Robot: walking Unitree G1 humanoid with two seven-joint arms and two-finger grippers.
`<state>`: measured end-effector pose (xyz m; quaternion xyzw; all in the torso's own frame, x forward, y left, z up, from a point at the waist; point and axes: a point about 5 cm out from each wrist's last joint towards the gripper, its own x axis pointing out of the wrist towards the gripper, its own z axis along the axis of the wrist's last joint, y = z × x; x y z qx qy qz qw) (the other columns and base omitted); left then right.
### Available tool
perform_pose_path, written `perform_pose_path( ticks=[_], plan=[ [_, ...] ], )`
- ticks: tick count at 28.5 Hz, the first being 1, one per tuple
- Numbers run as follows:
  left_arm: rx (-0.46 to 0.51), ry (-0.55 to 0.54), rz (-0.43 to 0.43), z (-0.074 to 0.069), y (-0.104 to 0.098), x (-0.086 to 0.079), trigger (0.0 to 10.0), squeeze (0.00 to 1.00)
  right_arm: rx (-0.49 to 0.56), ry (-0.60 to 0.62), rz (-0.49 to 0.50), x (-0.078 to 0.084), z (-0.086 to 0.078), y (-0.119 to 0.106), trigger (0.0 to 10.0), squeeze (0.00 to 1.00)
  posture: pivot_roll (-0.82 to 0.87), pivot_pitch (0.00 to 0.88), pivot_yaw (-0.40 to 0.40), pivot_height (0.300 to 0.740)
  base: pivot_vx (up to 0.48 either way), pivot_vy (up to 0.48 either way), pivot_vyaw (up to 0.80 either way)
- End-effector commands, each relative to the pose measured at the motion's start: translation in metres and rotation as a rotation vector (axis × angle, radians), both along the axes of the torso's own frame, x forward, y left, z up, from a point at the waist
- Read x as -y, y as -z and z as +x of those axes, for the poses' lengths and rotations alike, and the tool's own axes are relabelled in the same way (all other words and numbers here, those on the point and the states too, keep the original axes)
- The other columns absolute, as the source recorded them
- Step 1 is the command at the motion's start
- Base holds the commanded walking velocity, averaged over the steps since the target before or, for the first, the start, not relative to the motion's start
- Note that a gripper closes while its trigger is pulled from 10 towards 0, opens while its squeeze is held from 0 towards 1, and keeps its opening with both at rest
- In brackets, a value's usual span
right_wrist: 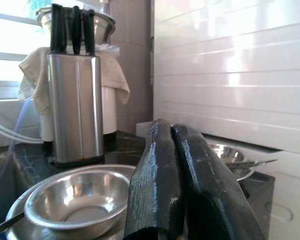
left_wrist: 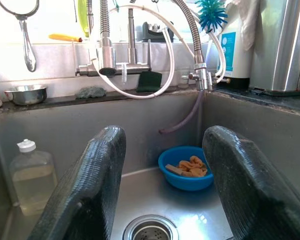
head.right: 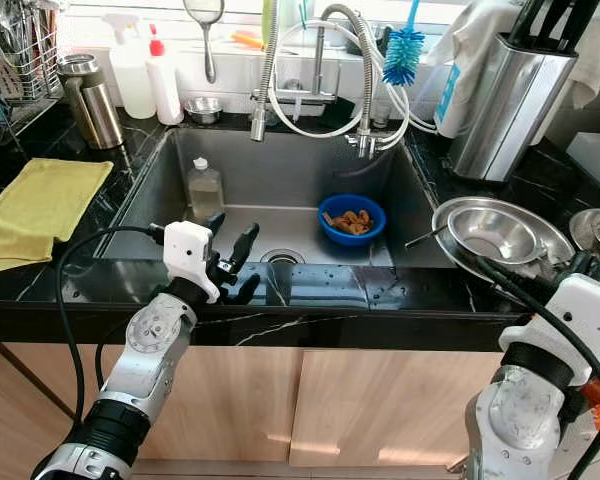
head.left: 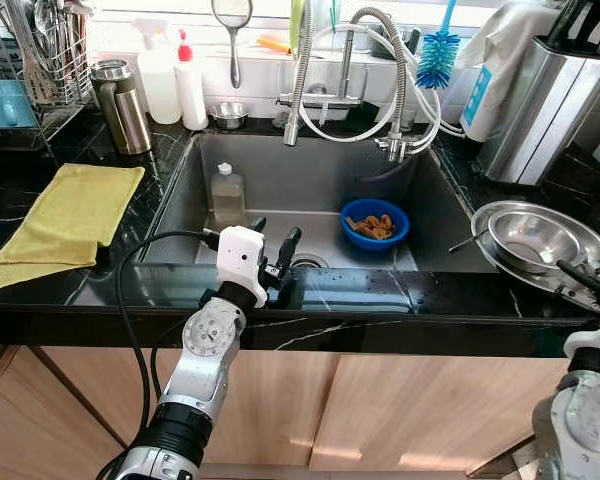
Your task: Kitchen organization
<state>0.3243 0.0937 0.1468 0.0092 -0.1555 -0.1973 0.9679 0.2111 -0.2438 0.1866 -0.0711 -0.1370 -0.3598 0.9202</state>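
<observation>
While parted, left gripper (head.left: pixel 276 250) over sink (head.left: pixel 310 190).

Bowl (head.left: pixel 374 224) and bottle (head.left: pixel 227 195) in the sink (head.left: pixel 310 175); cloth (head.left: pixel 70 215) left, nested, seemingly, metal bowls (head.left: pixel 533 240) right.

A black marble counter (head.left: pixel 380 300) bears a yellow cloth (head.left: pixel 70 215) and steel bowl (head.left: pixel 530 238).

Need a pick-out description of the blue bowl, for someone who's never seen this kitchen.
Start at the sink set in the black counter. On its floor, right of the drain and under the faucet hoses, sits the blue bowl holding orange-brown scraps. The only other item in the basin, a clear bottle, stands at the left.
</observation>
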Motion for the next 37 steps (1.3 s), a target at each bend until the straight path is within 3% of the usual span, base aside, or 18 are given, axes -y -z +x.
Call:
perform_pose_path(
  ticks=[1,16,26,31,35,37],
  plan=[
    [0.012,0.007,0.009,0.001,-0.002,0.003,10.0,0.00,0.044,0.022,-0.039,0.003,-0.002,-0.014,0.0,0.00,0.06,0.018,-0.076,0.740,0.000,0.000,0.00],
    [0.013,0.000,0.005,0.002,-0.003,0.003,10.0,0.00,0.115,-0.177,-0.162,-0.021,0.020,-0.047,0.0,0.00,0.07,0.021,-0.074,0.740,0.000,0.000,0.00],
    [0.009,0.005,-0.003,0.001,-0.002,0.004,10.0,0.00,0.168,-0.174,-0.208,-0.018,0.024,-0.070,0.0,0.00,0.06,0.016,-0.074,0.740,0.000,0.000,0.00],
    [0.007,0.008,-0.015,0.001,-0.002,0.006,10.0,0.00,0.236,-0.196,-0.217,-0.016,0.036,-0.091,0.0,0.00,0.06,0.001,-0.071,0.740,0.000,0.000,0.00],
    [0.006,0.007,-0.017,0.001,-0.001,0.006,10.0,0.00,0.237,-0.271,-0.142,-0.012,0.062,-0.097,0.0,0.00,0.05,0.000,-0.066,0.740,0.000,0.000,0.00],
    [0.005,0.010,-0.018,0.001,-0.001,0.008,10.0,0.00,0.176,-0.426,-0.088,-0.020,0.091,-0.086,0.0,0.00,0.06,0.000,-0.068,0.740,0.000,0.000,0.00]
  ],
)
